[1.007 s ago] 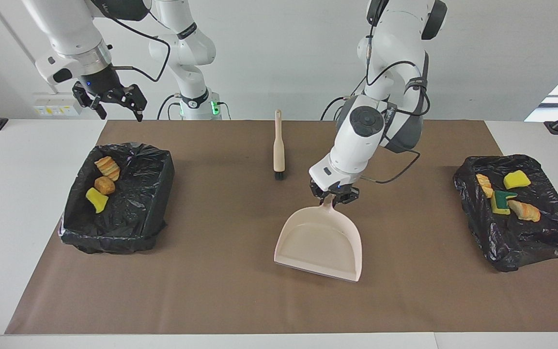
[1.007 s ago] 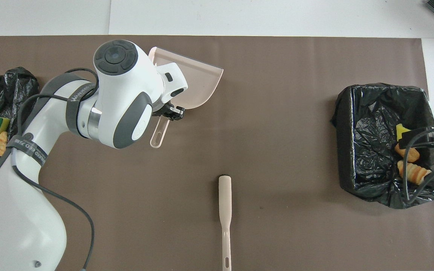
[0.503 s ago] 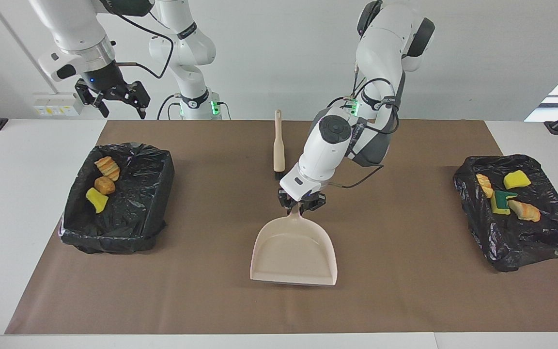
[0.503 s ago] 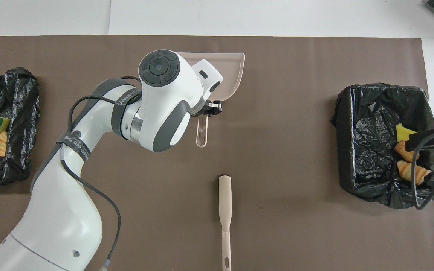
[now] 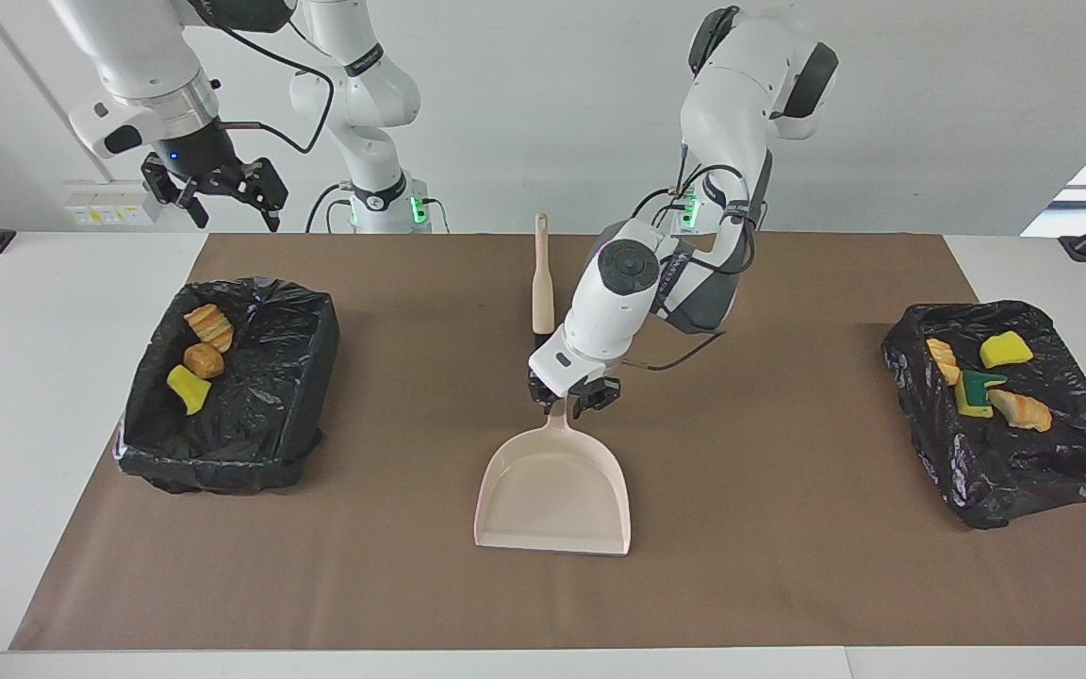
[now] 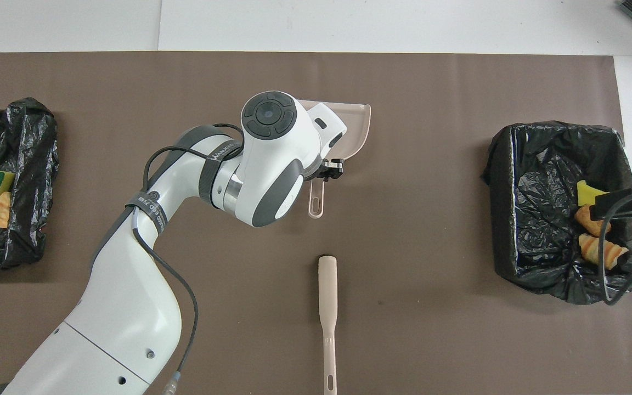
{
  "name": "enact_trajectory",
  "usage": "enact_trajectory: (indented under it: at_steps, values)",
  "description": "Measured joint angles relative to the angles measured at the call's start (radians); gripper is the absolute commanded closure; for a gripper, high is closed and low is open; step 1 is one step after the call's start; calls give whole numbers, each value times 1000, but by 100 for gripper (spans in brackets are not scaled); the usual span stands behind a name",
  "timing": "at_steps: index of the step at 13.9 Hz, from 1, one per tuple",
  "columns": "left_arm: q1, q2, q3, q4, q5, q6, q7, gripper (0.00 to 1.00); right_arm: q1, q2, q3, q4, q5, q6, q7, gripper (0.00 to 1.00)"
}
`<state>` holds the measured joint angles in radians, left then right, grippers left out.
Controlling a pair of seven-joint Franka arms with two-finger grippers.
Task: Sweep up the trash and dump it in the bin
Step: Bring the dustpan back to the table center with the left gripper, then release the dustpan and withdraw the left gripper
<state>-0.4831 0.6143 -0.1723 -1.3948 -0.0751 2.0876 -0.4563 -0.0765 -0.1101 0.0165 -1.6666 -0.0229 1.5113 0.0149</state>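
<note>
Dustpan (image 5: 552,486) handle between left gripper (image 5: 569,401) jaws, grip unclear, right gripper (image 5: 213,193) jaws spread, no readable writing.

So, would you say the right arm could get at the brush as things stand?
Probably yes: the brush lies bare on the brown mat near the robots. The right claw hangs open above the table's edge, and the left arm sits just beside the brush's bristle end.

The facing view looks from high across the table toward the robots, taking in the whole brown mat (image 5: 788,566) and both arm bases; the overhead view looks steeply down from above the robots' end; half a turn apart, both share the dustpan (image 5: 552,490) (image 6: 359,123), brush (image 5: 541,283) (image 6: 327,312) and two bins (image 5: 232,387) (image 6: 546,219)
</note>
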Motion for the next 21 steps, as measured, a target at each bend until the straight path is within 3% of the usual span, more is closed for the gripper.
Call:
enact_trajectory:
  at_steps: [5,8,14,18,21]
  values:
    - [-1,-18,2,-24,0,-1,0,0,-5,1,0,0,0,0,0,0]
    - [5,-72,13,-47,0,-10,5,0,12,3,3,0,0,0,0,0]
    - [132,-306,31,-205,57,-98,155,0,29,4,0,0,0,0,0,0]
    - [298,-477,36,-227,61,-277,400,0,36,5,-8,0,0,0,0,0]
    - [403,-581,38,-229,62,-372,553,0,115,6,-79,0,0,0,0,0]
